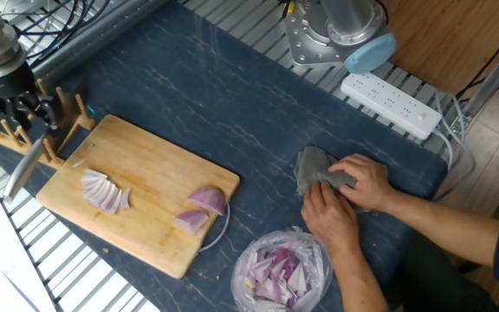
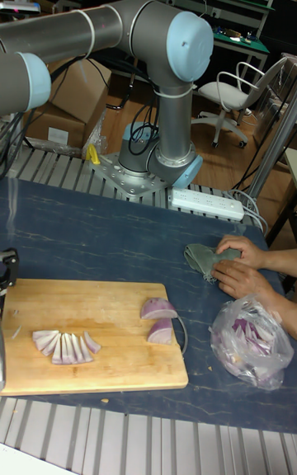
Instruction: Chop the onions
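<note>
On the wooden cutting board (image 1: 150,160) (image 2: 103,302) lie the onions: a fan of thin slices (image 1: 105,191) (image 2: 66,346) at its left end and two purple-skinned wedges (image 1: 208,201) (image 1: 191,222) (image 2: 158,309) near its right end. My gripper (image 1: 22,108) hangs just past the board's far left corner, shut on a knife whose grey blade (image 1: 22,171) slants down beside the board's left edge. In the tall fixed view only a dark sliver of the gripper (image 2: 5,267) shows at the left border.
A person's hands (image 1: 345,195) (image 2: 239,265) hold a grey cloth (image 1: 312,166) on the blue mat to the right. In front of them is a clear plastic bag of chopped onion bits (image 1: 282,269) (image 2: 252,339). A wooden rack (image 1: 55,130) stands behind the gripper; a power strip (image 1: 388,104) lies by the robot base (image 1: 327,39).
</note>
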### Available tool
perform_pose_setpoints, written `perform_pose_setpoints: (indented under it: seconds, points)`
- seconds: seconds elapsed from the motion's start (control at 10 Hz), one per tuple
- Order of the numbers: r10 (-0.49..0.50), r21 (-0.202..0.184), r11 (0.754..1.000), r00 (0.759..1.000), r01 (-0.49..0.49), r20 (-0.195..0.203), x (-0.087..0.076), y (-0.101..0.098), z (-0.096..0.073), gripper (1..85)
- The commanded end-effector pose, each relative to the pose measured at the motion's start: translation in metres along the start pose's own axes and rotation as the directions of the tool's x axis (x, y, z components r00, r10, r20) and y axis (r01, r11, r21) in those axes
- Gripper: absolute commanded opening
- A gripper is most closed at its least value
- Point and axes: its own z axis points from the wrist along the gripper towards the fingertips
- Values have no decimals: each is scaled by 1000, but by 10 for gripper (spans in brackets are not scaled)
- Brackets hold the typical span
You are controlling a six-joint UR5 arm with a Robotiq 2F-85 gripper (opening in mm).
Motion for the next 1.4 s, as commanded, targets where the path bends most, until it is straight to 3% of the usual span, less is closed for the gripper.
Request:
perform_pose_setpoints:
  seconds: [0.0, 0.4, 0.7, 0.9, 1.0, 1.1, 1.2, 1.3]
  points:
    - [-11, -7, 1000, 1000, 11, 1, 1, -1, -2, 850]
    - [0, -1, 1000, 1000, 0, -14, 3, -1, -9, 850]
    - [19, 54, 998, 998, -16, -60, -2, 6, -51, 850]
    - [89, 78, 993, 993, -83, -72, -13, 17, -69, 790]
    - [148, 91, 986, 986, -142, -71, -21, 23, -75, 640]
    - [228, 129, 968, 970, -217, -81, -26, 25, -82, 267]
    - [281, 148, 952, 955, -267, -89, -32, 33, -89, 10]
    - [309, 136, 945, 948, -296, -80, -43, 46, -94, 10]
